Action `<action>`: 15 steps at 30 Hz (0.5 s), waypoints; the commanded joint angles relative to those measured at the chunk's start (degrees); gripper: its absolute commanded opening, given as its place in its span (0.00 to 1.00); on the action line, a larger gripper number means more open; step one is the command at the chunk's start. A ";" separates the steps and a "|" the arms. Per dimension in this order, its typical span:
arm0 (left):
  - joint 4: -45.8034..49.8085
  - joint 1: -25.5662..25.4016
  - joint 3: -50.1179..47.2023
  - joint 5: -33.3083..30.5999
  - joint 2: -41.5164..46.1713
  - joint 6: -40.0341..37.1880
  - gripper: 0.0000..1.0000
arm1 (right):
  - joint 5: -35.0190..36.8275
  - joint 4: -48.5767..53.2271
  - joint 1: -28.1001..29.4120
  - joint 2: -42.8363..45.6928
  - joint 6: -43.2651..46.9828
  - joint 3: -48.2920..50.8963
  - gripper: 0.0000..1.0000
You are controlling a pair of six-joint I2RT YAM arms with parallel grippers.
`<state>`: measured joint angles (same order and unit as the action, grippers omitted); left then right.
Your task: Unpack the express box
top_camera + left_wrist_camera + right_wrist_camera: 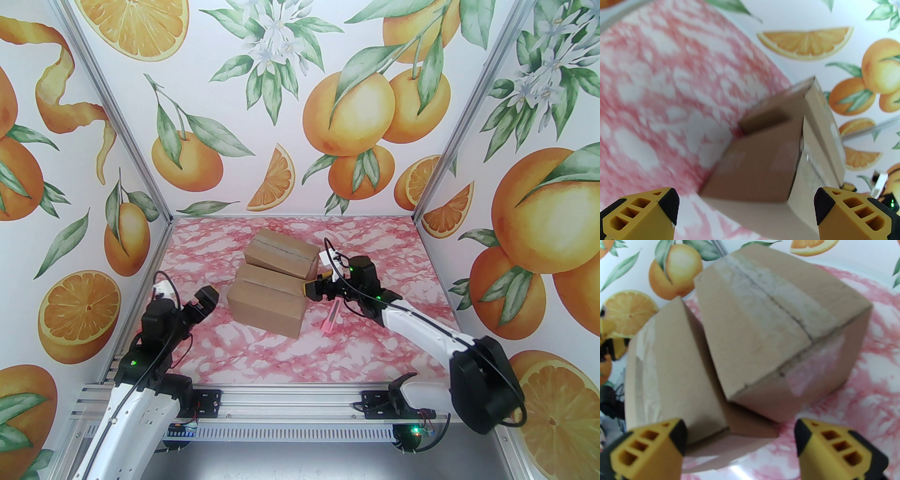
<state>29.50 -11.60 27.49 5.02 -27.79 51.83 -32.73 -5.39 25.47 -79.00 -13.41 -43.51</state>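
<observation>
Pink marbled bench (384,276) underneath it all, and right about its middle sits the express box (266,310), a plain brown carton with its long axis lying close to 9-to-3, the right end swung slightly toward 4 o'clock. One top flap looks lifted along the far side. Hard up against that flap, at 12 o'clock, is the taped carton (281,253). It is tilted rather than flat, and its clear tape seam runs the same 9-to-3 line; from the right wrist the seam is plain to see across its top (773,303). Over at the express box's 9 o'clock the left gripper (208,296) hovers just off the short end, fingers spread wide and holding nothing, with that end face square ahead of it in the left wrist view (746,202). At 3 o'clock the right gripper (310,288) is right at the other short end, fingers (675,434) parted and empty, whether touching cardboard I can't tell. A slim pink tool (333,319) lies on the bench at 4 o'clock, pointing roughly 12-to-6.
</observation>
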 commanded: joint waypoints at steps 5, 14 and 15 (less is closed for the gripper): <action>-4.37 -5.31 -0.01 3.97 -3.79 2.55 1.00 | -8.81 -7.15 2.45 -4.96 -6.09 -1.35 0.76; -11.41 -7.65 3.06 7.67 -14.27 -1.73 1.00 | -8.84 -8.76 5.09 -3.97 -8.25 1.44 0.75; -12.06 -7.64 3.68 7.79 -15.81 -2.75 1.00 | -8.31 -8.97 5.29 -3.97 -8.51 1.65 0.75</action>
<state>22.15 -19.03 27.97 11.29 -40.97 52.25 -41.21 -12.27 29.63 -82.50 -20.64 -43.16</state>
